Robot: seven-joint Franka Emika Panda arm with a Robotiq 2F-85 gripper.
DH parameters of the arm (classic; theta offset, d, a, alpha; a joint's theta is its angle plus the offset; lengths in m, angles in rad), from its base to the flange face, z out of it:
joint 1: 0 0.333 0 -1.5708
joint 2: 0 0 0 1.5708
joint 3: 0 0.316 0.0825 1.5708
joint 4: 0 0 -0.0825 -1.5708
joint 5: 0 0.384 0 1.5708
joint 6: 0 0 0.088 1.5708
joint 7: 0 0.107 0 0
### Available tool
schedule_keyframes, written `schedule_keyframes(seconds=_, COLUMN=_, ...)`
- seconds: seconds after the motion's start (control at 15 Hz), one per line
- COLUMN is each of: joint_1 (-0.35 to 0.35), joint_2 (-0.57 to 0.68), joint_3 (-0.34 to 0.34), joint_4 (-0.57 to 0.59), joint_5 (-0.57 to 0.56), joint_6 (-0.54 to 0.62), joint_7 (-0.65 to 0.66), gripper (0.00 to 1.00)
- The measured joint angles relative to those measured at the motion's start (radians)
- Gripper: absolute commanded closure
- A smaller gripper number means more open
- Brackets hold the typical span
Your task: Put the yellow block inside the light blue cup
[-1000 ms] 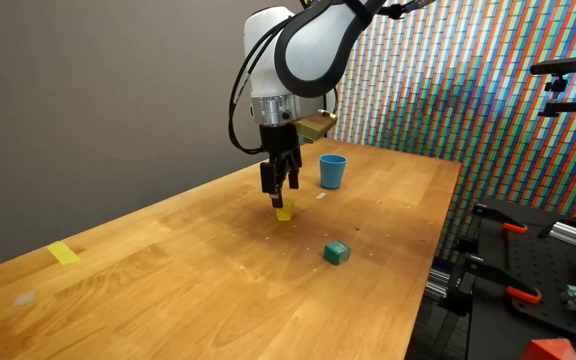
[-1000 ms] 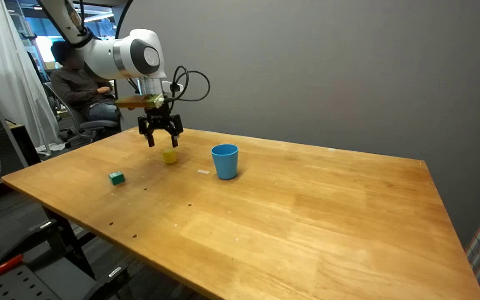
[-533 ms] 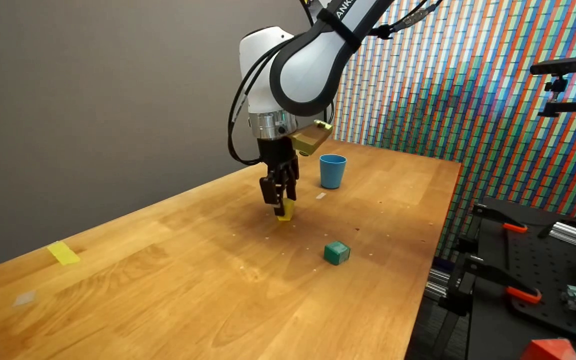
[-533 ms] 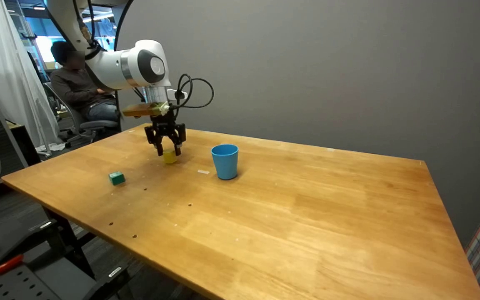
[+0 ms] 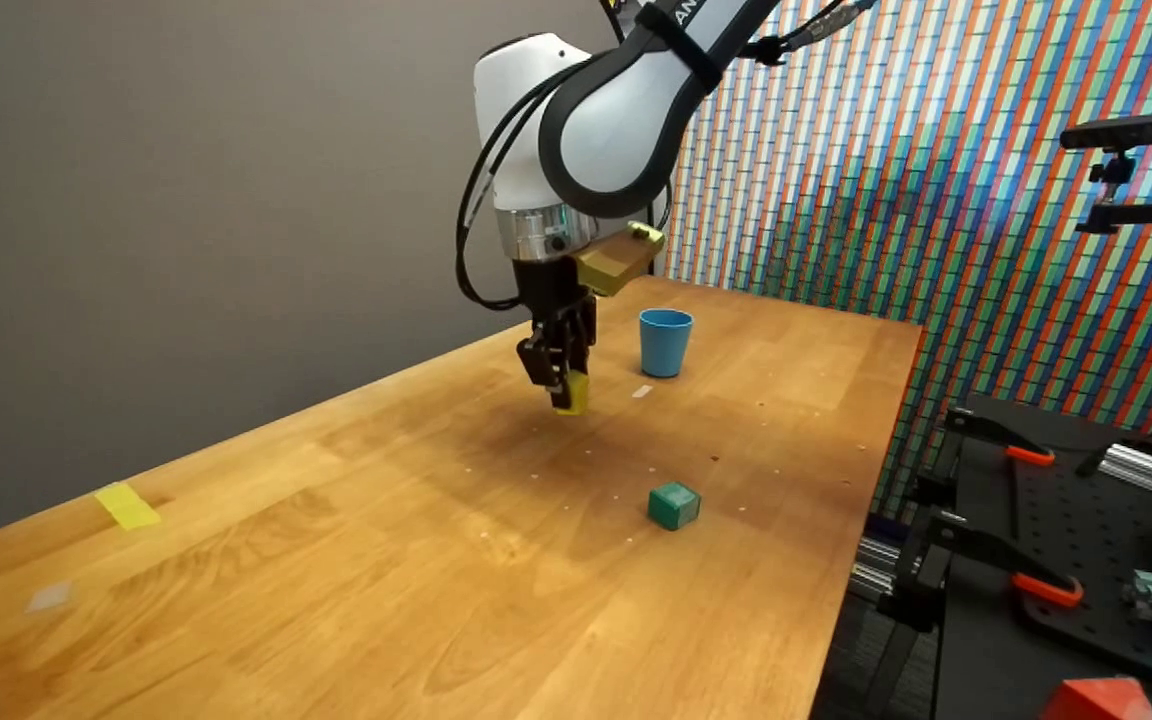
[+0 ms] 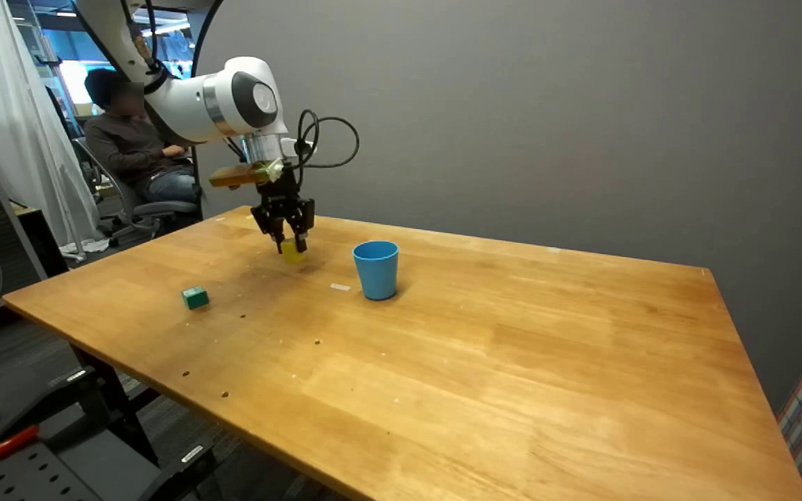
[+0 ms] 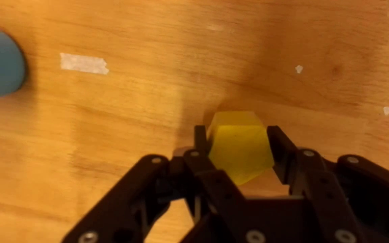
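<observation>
Yellow block [image 7: 241, 143], pinched in the gripper [image 6: 290, 245] — carried too low, it could knock over the cup [image 6: 376, 273] on its right in both exterior views.

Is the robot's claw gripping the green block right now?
No, the wrist view shows the gripper closed on the yellow block, while the green block sits apart on the table in both exterior views.

Soft, diffuse shadows across the table [image 5: 456, 520]
</observation>
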State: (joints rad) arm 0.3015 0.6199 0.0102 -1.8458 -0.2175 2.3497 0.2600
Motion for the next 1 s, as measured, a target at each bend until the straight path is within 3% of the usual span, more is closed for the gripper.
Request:
schedule_keyframes(seconds=0.4, joint_1=0.01, joint_2=-0.21, joint_3=-0.105, joint_4=-0.036, joint_5=-0.145, joint_6=-0.126, joint_7=0.173, gripper=0.78)
schedule_keyframes(seconds=0.67, joint_1=-0.035, joint_2=-0.296, joint_3=-0.114, joint_4=-0.051, joint_5=-0.16, joint_6=-0.206, joint_7=0.227, gripper=0.78)
schedule_keyframes(seconds=1.0, joint_1=-0.082, joint_2=-0.306, joint_3=-0.11, joint_4=-0.063, joint_5=-0.16, joint_6=-0.211, joint_7=0.237, gripper=0.78)
